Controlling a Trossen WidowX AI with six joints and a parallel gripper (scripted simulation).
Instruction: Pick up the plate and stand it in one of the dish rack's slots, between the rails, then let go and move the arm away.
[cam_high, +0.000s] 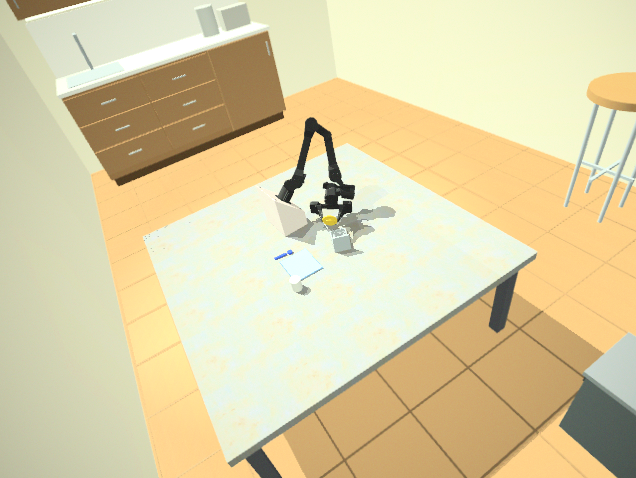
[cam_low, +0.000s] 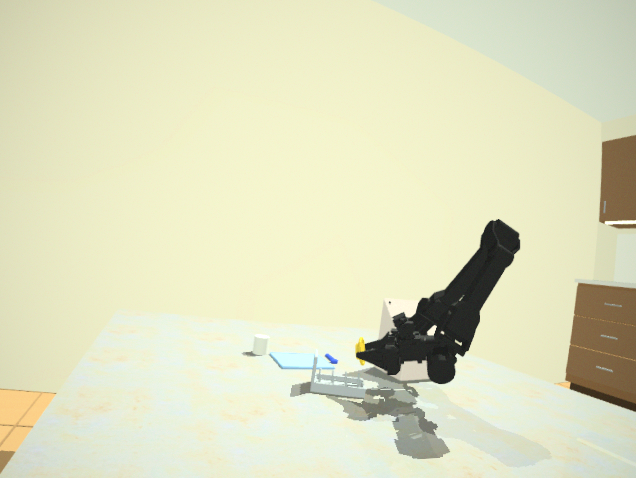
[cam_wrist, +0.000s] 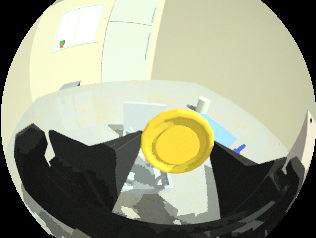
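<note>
Kitchen: sink (cam_high: 95, 74), drawer cabinets (cam_high: 169, 105)

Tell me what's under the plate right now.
The yellow plate, held upright in the pincer, hangs above the dish rack. The wrist view's plate hides which slot lies below.

top high and far; exterior low; wrist at pincer (cam_wrist: 178, 180).
</note>
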